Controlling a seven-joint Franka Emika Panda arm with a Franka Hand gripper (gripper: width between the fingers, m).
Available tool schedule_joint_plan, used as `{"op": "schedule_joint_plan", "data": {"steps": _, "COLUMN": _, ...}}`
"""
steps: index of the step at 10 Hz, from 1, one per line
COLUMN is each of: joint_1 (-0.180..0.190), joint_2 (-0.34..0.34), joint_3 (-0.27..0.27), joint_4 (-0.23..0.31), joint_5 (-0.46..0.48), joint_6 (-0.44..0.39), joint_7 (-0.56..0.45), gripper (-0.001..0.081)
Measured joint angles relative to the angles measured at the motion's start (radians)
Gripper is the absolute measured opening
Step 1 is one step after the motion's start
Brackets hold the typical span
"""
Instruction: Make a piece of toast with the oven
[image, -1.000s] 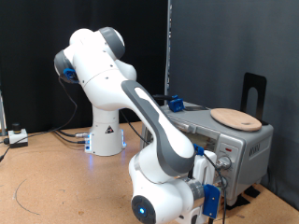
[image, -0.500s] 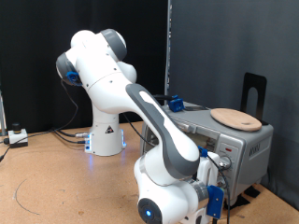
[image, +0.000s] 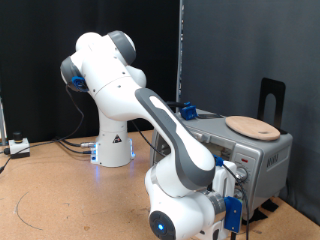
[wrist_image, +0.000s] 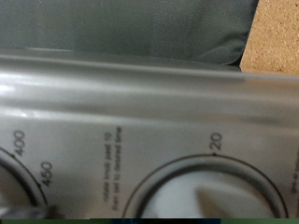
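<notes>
The oven (image: 264, 152) is a silver-grey box at the exterior view's right, with its knob panel facing the arm. My gripper (image: 237, 180) is right against that front panel; the hand hides its fingers. The wrist view shows the panel (wrist_image: 140, 103) very close. It shows a round pale knob (wrist_image: 182, 194) marked 20 and the edge of a second knob (wrist_image: 11, 191) by the marks 400 and 450. A blurred grey shape lies over the knob by 400 and 450. The piece of toast is not in view.
A flat round wooden plate (image: 252, 126) lies on top of the oven. A black stand (image: 272, 98) rises behind it. The arm's white base (image: 112, 150) stands on the brown table, with cables (image: 25, 150) at the exterior view's left.
The hand and forearm have shifted slightly towards the exterior view's right, closer to the oven's panel. Almost no motion in the last half second.
</notes>
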Motion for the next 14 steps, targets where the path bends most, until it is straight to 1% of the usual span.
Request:
{"op": "schedule_joint_plan", "data": {"steps": 1, "joint_1": 0.001, "joint_2": 0.000, "joint_3": 0.001, "joint_4": 0.000, "joint_5": 0.001, "joint_6": 0.003, "joint_7": 0.000, "gripper": 0.0497}}
{"op": "schedule_joint_plan", "data": {"steps": 2, "joint_1": 0.002, "joint_2": 0.000, "joint_3": 0.001, "joint_4": 0.000, "joint_5": 0.001, "joint_6": 0.007, "joint_7": 0.000, "gripper": 0.0321}}
{"op": "schedule_joint_plan", "data": {"steps": 3, "joint_1": 0.004, "joint_2": 0.002, "joint_3": -0.001, "joint_4": 0.000, "joint_5": -0.001, "joint_6": 0.020, "joint_7": 0.000, "gripper": 0.0321}}
{"op": "schedule_joint_plan", "data": {"steps": 4, "joint_1": 0.005, "joint_2": 0.005, "joint_3": -0.001, "joint_4": 0.002, "joint_5": -0.001, "joint_6": 0.030, "joint_7": 0.000, "gripper": 0.0155}}
{"op": "schedule_joint_plan", "data": {"steps": 5, "joint_1": 0.005, "joint_2": 0.006, "joint_3": -0.002, "joint_4": 0.003, "joint_5": -0.001, "joint_6": 0.031, "joint_7": 0.000, "gripper": 0.0155}}
{"op": "schedule_joint_plan", "data": {"steps": 6, "joint_1": 0.005, "joint_2": 0.006, "joint_3": -0.002, "joint_4": 0.003, "joint_5": -0.001, "joint_6": 0.031, "joint_7": 0.001, "gripper": 0.0104}}
{"op": "schedule_joint_plan", "data": {"steps": 11, "joint_1": 0.005, "joint_2": 0.006, "joint_3": -0.002, "joint_4": 0.002, "joint_5": -0.001, "joint_6": 0.031, "joint_7": 0.006, "gripper": 0.0104}}
{"op": "schedule_joint_plan", "data": {"steps": 12, "joint_1": 0.005, "joint_2": 0.006, "joint_3": -0.001, "joint_4": 0.002, "joint_5": -0.001, "joint_6": 0.033, "joint_7": -0.013, "gripper": 0.0100}}
{"op": "schedule_joint_plan", "data": {"steps": 14, "joint_1": 0.003, "joint_2": 0.001, "joint_3": 0.002, "joint_4": -0.004, "joint_5": -0.001, "joint_6": 0.042, "joint_7": -0.098, "gripper": 0.0100}}
